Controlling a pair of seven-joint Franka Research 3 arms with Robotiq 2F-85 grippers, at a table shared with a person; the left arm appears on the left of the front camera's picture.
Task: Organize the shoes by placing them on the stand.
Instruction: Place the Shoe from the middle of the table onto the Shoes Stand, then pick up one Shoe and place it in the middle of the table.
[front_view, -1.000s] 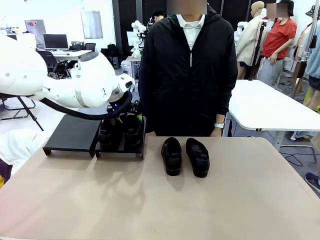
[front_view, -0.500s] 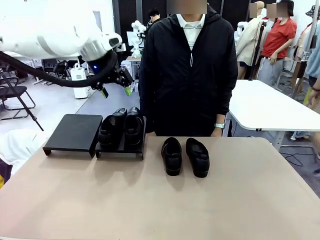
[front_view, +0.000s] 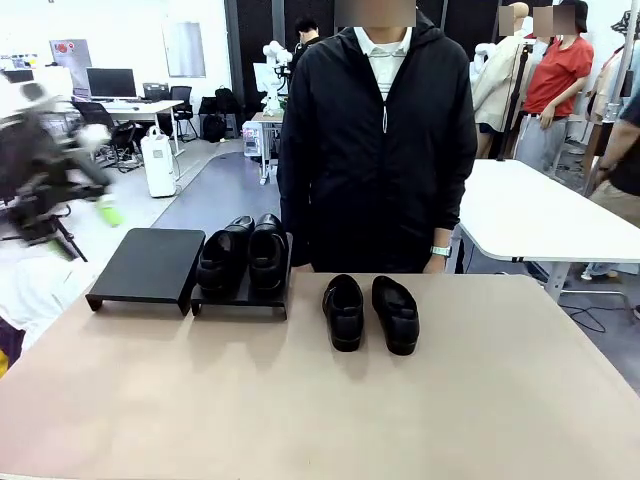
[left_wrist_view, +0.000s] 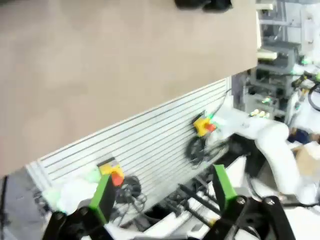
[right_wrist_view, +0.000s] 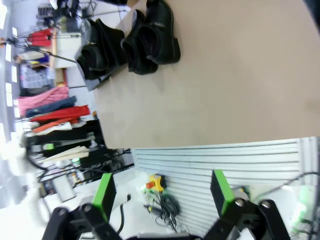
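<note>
Two black shoes (front_view: 225, 260) (front_view: 266, 252) stand side by side on the right platform (front_view: 240, 297) of the stand. Its left platform (front_view: 148, 265) is bare. Another pair of shoes (front_view: 343, 311) (front_view: 395, 314) sits on the table in front of the person. My left arm (front_view: 35, 170) is a blur at the far left, off the table. In the left wrist view my left gripper (left_wrist_view: 164, 192) is open and holds nothing, with the table's edge above it. My right gripper (right_wrist_view: 162, 192) is open below the table's near edge, far from the table pair (right_wrist_view: 152, 35) and the pair on the stand (right_wrist_view: 97, 47).
The beige table (front_view: 300, 410) is bare in its near half. A person in a black jacket (front_view: 375, 150) stands at the far edge behind the shoes. A second white table (front_view: 530, 210) stands to the back right.
My left arm has lifted from the shoes on the right platform and swung away to the far left, off the table. All four shoes stay where they were.
</note>
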